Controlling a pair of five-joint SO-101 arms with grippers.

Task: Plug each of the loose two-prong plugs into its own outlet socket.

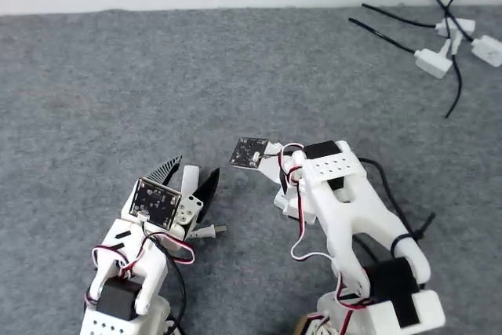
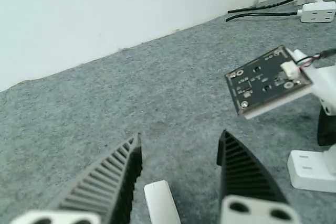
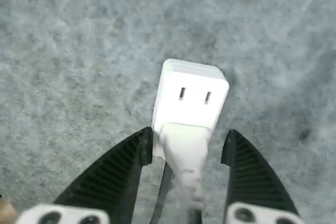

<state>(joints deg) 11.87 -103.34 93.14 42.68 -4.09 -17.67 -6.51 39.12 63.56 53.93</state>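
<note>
— Trouble first: what could go wrong from here?

— Take the left claw (image 2: 180, 135), spread wide and holding nothing. The white two-prong plug (image 1: 205, 231) lies flat, so I'd judge a careless descent would skid it over the grey felt counter (image 1: 94, 84) rather than catch it. Further right, the right claw (image 3: 190, 131) is also wide and grips nothing. A squeeze on the white moulded stem (image 3: 184, 153) could tip or drag the white square outlet socket (image 3: 191, 95) and spoil the line-up. The two arms stand near each other, so a knock between them looks possible.

— And where do the pieces lie?

— The plug rests on the counter just beside the left claw's base. It is behind the fingertips, not between them, with its prongs pointing toward the other arm. The socket sits just ahead of the right claw's tips with both slots showing, and its stem runs back between the fingers. Well apart, at the far right, lie more white sockets on black cords (image 1: 433, 62).
</note>
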